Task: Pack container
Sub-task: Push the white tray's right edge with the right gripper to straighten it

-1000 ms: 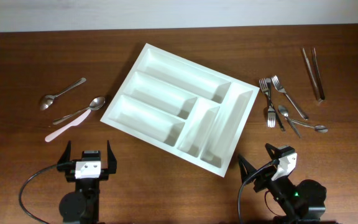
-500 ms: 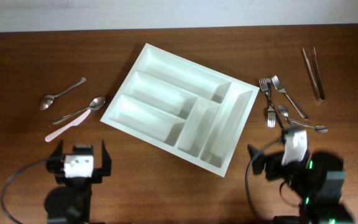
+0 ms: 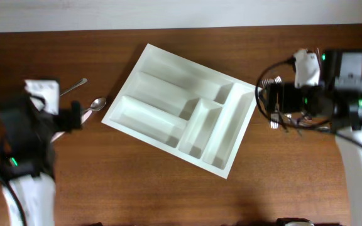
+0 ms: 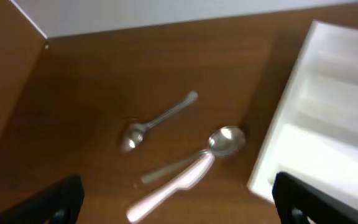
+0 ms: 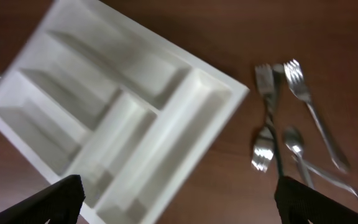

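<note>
The white container (image 3: 187,72) lies askew on the brown table (image 3: 137,182)

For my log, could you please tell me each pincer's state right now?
Left pincer: open, holding nothing.
Right pincer: open, holding nothing.

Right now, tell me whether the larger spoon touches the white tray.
Apart. The left wrist view shows bare wood between the larger spoon and the white tray.
</note>
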### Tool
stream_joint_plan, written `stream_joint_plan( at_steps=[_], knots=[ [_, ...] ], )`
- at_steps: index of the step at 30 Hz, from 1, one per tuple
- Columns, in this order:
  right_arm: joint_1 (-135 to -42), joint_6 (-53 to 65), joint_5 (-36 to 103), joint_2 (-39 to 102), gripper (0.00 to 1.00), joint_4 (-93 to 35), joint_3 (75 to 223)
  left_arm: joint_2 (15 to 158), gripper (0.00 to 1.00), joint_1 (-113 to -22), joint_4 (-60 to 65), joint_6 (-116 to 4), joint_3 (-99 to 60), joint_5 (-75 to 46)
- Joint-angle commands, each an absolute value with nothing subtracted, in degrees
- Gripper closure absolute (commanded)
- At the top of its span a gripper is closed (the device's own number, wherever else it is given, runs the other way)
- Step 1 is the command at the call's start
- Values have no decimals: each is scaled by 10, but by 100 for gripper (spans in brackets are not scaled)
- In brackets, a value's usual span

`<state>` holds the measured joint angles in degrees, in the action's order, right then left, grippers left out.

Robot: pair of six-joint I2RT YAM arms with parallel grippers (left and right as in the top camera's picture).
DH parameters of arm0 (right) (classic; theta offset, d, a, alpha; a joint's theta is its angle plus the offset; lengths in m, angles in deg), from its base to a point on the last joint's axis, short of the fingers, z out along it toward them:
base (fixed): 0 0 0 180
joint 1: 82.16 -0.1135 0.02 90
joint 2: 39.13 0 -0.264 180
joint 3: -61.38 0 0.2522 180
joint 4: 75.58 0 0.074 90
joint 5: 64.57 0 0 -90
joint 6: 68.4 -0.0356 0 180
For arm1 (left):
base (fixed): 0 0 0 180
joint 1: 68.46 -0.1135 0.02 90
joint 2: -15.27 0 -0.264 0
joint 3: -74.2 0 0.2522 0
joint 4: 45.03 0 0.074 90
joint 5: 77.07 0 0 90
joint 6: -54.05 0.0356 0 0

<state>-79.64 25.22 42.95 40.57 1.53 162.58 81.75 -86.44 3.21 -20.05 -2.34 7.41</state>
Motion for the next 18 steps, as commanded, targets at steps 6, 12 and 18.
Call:
stream_joint_plan(
  at_steps=[6,12,18],
  knots=[
    [-801,149,441,500,18,36,1642,995,1,-913,112,-187,-163,-8],
    [-803,58,417,586,41,74,1642,1034,1,-912,142,-187,-163,-8],
    [-811,16,414,665,45,71,1642,1044,1,-912,147,-187,-163,-8]
  ],
)
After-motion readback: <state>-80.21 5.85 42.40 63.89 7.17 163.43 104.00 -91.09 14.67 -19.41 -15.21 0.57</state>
